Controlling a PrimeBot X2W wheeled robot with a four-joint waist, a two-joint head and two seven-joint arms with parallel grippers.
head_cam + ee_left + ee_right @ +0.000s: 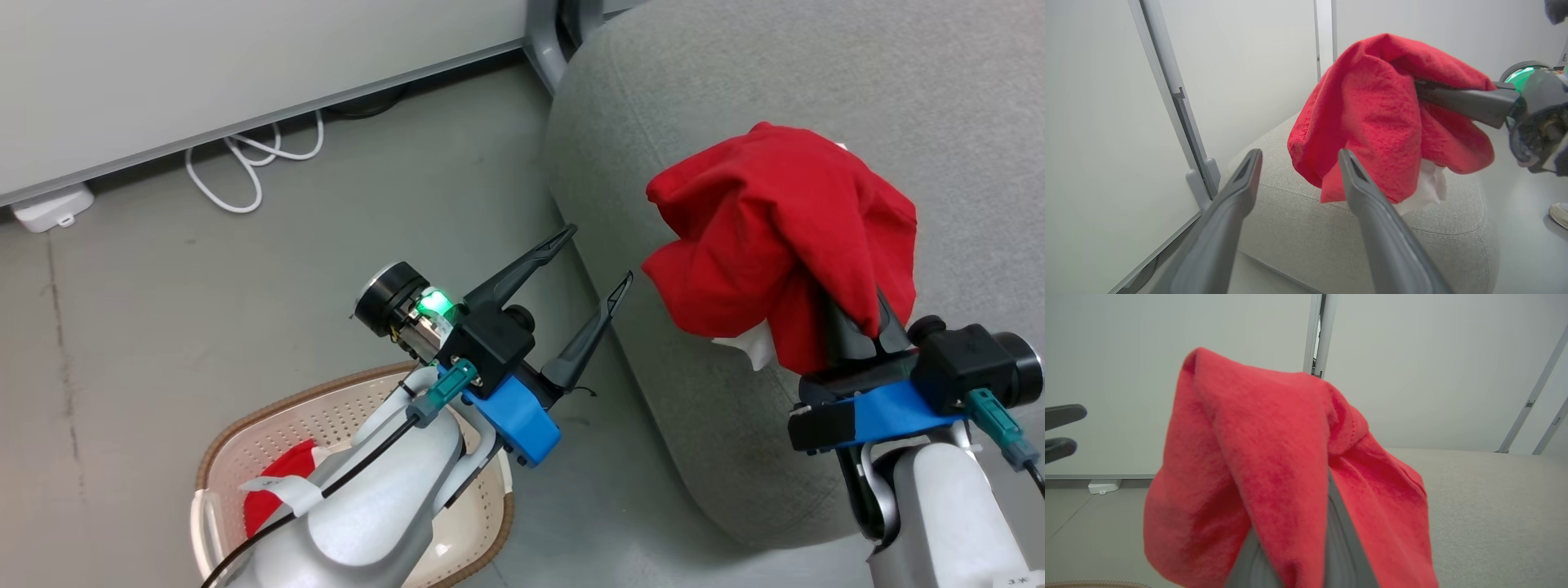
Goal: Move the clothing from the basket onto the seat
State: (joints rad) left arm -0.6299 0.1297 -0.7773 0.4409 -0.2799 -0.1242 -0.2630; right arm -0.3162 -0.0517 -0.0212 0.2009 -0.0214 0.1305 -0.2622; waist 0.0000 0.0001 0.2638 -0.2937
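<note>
Head view is showing the seat stretching out ahead of and beneath the right claw, which is clamping tight on a bunched red garment. The cloth is draping over both fingers and hiding their tips, with a white scrap hanging out below. In the left wrist view the garment is hanging just above the seat cushion, and I am not seeing it touching the fabric, so it is looking carried but not yet delivered. The basket is sitting on the floor behind and under the left claw, partly covered by that arm. A second garment is showing red inside it, below that claw's wrist. The left claw is holding its fingers wide apart around nothing, pointing towards the seat's edge, near the hanging garment. I am judging the job as roughly half done: one piece is waiting to be let go over the seat, and the other is waiting to be fetched from the basket.
</note>
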